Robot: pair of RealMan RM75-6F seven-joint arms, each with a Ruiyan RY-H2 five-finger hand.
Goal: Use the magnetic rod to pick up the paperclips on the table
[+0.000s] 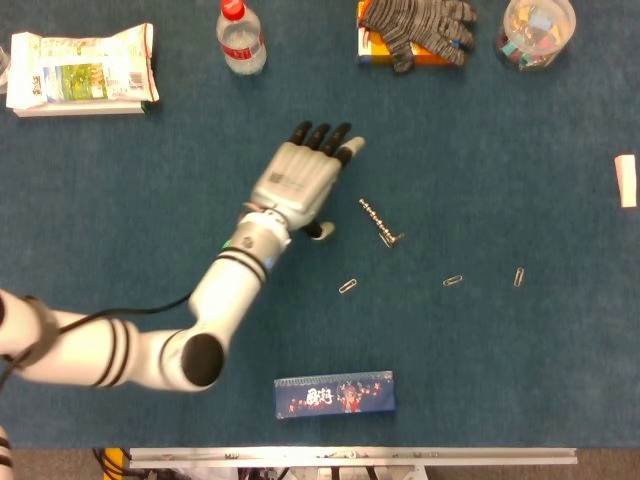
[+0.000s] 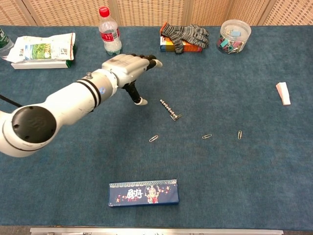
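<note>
Blue felt worktop point(image 1: 560, 380) carrying all items. Left arm point(image 2: 58, 105) reaching in from the near left; its left hand point(image 1: 300, 183) is held above the worktop with fingers point(image 1: 322, 135) stretched out flat and a little apart, thumb pointing down, holding nothing. Right hand not shown in either view.

Snack bag point(image 1: 80, 68) at the far left. Dark blue box point(image 1: 334, 393) near the front edge, centre. Knit glove point(image 1: 415, 28) draped over an orange box at the far edge. Water bottle point(image 1: 241, 38), red cap, upright, far left of centre. Clear tub point(image 1: 538, 30) of coloured clips at the far right. Small white block point(image 1: 626, 180) at the right edge.

Magnetic rod point(image 1: 379, 221) lying loose on the worktop just right of the hand, apart from it. Three paperclips on the worktop nearer the front: one point(image 1: 348, 286) just left of the rod, two point(image 1: 453, 281) point(image 1: 518, 277) further right, none touching the rod.
</note>
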